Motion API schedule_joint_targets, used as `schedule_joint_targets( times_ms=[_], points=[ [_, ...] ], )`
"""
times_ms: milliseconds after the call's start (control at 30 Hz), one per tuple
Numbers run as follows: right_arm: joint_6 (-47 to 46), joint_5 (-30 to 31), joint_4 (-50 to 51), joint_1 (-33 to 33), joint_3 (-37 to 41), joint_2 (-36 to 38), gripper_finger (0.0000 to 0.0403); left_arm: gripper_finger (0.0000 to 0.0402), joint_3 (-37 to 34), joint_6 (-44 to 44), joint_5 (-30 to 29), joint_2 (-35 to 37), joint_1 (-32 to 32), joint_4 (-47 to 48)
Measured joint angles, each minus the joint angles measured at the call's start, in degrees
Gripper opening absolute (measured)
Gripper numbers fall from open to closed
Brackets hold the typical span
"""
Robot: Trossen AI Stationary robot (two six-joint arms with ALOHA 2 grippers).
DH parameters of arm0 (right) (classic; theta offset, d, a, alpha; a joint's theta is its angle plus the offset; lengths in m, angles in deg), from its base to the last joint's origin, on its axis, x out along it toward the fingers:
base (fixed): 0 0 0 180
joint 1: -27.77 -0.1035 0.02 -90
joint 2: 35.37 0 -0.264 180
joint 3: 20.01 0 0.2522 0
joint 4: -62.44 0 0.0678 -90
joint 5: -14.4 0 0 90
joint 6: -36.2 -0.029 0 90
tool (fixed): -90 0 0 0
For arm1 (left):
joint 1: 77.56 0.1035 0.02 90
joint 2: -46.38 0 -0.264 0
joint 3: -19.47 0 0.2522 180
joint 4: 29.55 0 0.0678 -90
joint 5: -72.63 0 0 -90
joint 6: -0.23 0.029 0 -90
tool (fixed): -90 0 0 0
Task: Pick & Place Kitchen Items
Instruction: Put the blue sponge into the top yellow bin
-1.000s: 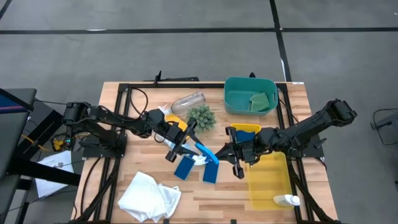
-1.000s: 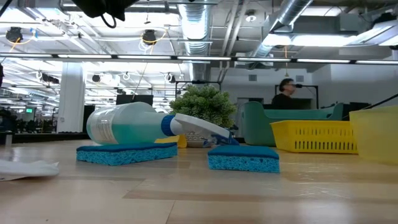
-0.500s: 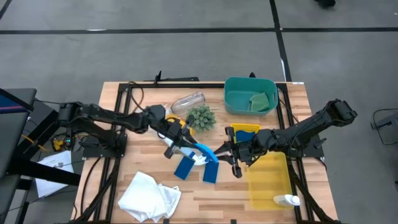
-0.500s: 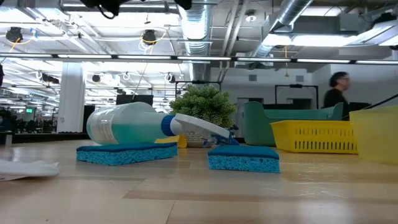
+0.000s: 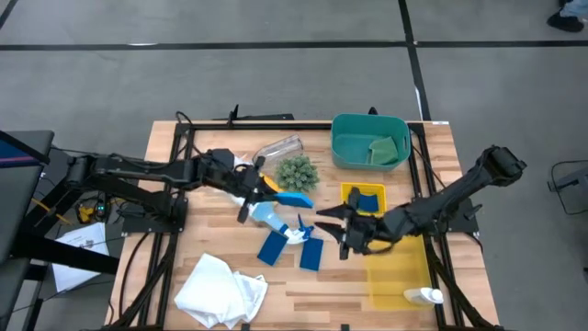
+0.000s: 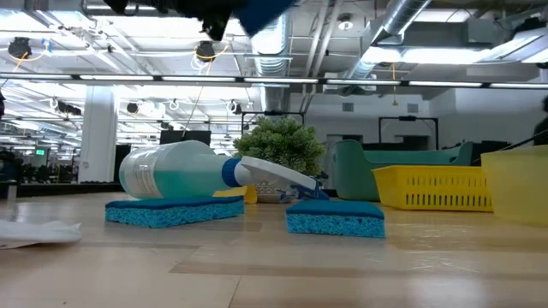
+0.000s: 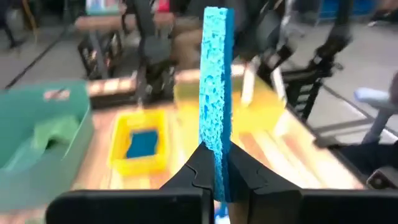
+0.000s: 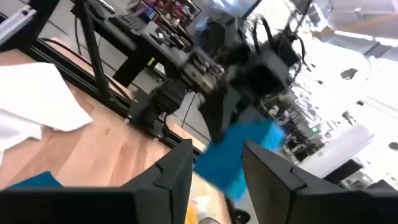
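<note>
- From above, your left claw (image 5: 265,189) sits over the middle of the desk (image 5: 165,230), just beside the plant ball (image 5: 297,171), pinched shut on a blue sponge (image 5: 292,199) held clear of the surface.
- Below it lie the spray bottle (image 5: 268,217) and two more blue sponges (image 5: 273,246), with the white cloth (image 5: 220,289) near the front edge and the clear cup (image 5: 278,149) on its side at the back.
- Your right claw (image 5: 338,227) hovers by the small yellow bin (image 5: 364,199) with its fingers parted and nothing between them.
- A green sponge (image 5: 383,147) lies in the teal bin (image 5: 369,140).
- At desk level, the spray bottle (image 6: 201,171) rests behind one flat sponge (image 6: 174,210), another sponge (image 6: 335,217) lies just to the side, and the lifted sponge (image 6: 267,12) shows at the top edge.
- Your left wrist camera shows the sponge (image 7: 215,93) standing on edge, clamped between the two fingers (image 7: 200,167).
- Your right wrist camera shows its fingers (image 8: 176,168) apart, holding nothing, with the lifted sponge (image 8: 243,152) farther off.
</note>
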Motion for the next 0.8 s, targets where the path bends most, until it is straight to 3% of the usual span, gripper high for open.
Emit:
schedule_joint_targets(
  times_ms=[267,433,800],
  points=[
    [3.8,7.5,4.6,-3.2,-2.1,0.0,0.0128,0.0006,-0.1,-0.8,0.3,-2.1,2.1,1.0],
    [14.8,8.3,11.0,-4.9,-2.1,0.0,0.0115,0.0006,0.0,-3.6,12.7,-5.2,4.3,-6.2],
    [27.2,14.3,13.2,-8.0,-2.1,0.0,0.0108,0.0006,0.0,-14.3,24.8,-14.3,10.1,-21.7]
  ],
)
